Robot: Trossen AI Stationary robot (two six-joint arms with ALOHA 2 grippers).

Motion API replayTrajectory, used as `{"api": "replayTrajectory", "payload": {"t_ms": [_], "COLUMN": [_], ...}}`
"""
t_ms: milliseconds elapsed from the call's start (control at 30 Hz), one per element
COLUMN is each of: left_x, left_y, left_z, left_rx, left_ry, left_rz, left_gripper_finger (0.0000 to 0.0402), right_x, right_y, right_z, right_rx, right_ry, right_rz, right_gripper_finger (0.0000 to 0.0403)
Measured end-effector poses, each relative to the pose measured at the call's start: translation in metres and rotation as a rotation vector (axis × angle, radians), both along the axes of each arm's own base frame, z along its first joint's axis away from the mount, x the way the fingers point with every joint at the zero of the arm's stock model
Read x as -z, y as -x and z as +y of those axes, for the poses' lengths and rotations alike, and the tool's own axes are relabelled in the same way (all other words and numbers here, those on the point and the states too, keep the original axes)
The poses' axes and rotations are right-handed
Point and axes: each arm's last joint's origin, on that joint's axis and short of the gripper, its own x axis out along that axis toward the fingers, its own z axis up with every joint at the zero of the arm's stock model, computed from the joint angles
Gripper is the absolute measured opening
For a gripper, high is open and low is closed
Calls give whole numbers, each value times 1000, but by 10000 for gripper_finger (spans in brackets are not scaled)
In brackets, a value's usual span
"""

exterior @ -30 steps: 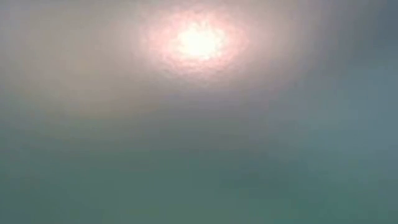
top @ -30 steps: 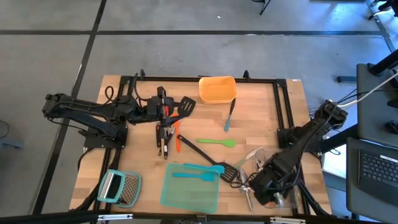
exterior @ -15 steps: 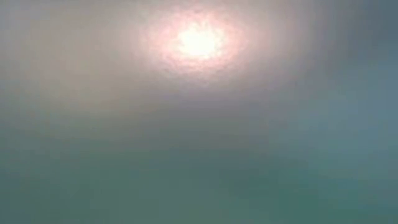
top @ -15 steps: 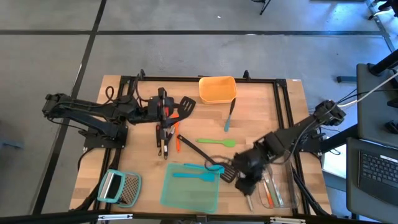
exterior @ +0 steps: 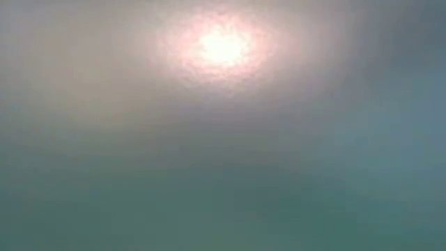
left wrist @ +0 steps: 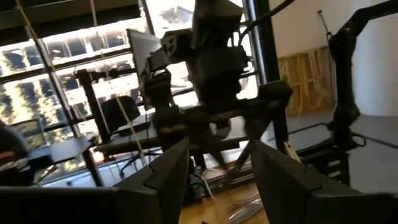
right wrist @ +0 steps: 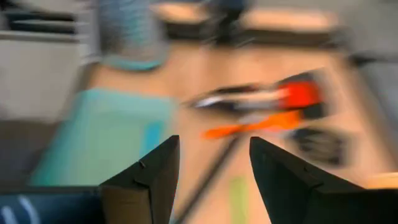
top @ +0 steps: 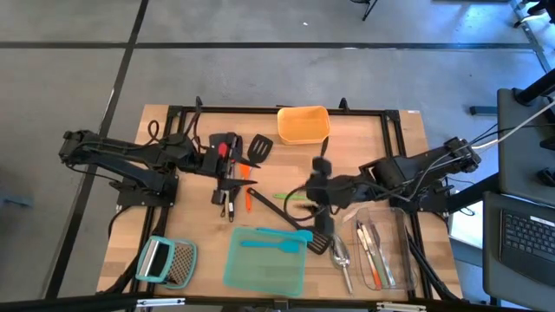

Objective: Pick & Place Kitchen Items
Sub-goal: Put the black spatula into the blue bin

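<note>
The kitchen items lie spread over the wooden table (top: pixel 399 139). A black turner (top: pixel 319 239) with a long handle, a green spatula (top: pixel 290 198), a teal spatula (top: pixel 276 243) on a teal lid (top: pixel 260 270), a silver scoop (top: pixel 341 257), a black slotted turner (top: pixel 260 147), and a red, orange and black bundle (top: pixel 231 196). My right gripper (top: pixel 312 194) (right wrist: pixel 214 146) hovers open above the table's middle, over the green spatula. My left gripper (top: pixel 236 163) (left wrist: pixel 217 149) stands open and level above the bundle, holding nothing. The low view shows only haze.
A clear container (top: pixel 381 253) at the near right holds silver cutlery and an orange utensil. An orange container (top: pixel 303 124) stands at the far edge, a grater (top: pixel 166 262) at the near left. A blue-handled spatula (top: pixel 319 170) lies partly under my right arm.
My right gripper has risen from over the clear container at the near right and swung toward the table's middle, rolling as it went; the utensils in the container now show. My left gripper has turned a little in place.
</note>
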Motion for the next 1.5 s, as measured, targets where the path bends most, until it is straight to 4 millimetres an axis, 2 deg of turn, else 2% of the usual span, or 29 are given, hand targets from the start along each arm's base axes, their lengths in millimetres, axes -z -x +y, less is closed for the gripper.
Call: {"api": "replayTrajectory", "payload": {"t_ms": [167, 333, 500, 667, 833, 933, 1067, 1267, 1500], "left_x": [2, 4, 6, 7, 17, 25, 39, 61, 79], "left_y": [0, -1, -1, -3, -15, -27, -44, -62, -64], "left_z": [0, 2, 3, 4, 5, 6, 4, -3, -23], "left_rx": [-7, -56, -92, -133, -219, -263, -275, -203, -173], "left_ry": [5, 32, 66, 95, 148, 192, 221, 274, 280], "left_rz": [22, 50, 67, 79, 109, 123, 140, 221, 351], "left_gripper_finger": [169, 169, 169, 169, 169, 169, 169, 169, 169], "right_x": [3, 28, 59, 79, 78, 71, 69, 71, 71], "right_y": [-9, -17, -11, 13, 35, 45, 49, 49, 49], "right_z": [-8, -21, -50, -87, -112, -121, -124, -117, -104], "right_rx": [132, 70, -25, -85, -274, -363, -400, -431, -466], "right_ry": [212, 272, 183, 95, -37, -133, -233, -277, -323], "right_rz": [-103, -102, -173, -320, -526, -566, -546, -522, -503], "right_gripper_finger": [197, 197, 197, 197, 197, 197, 197, 197, 197]}}
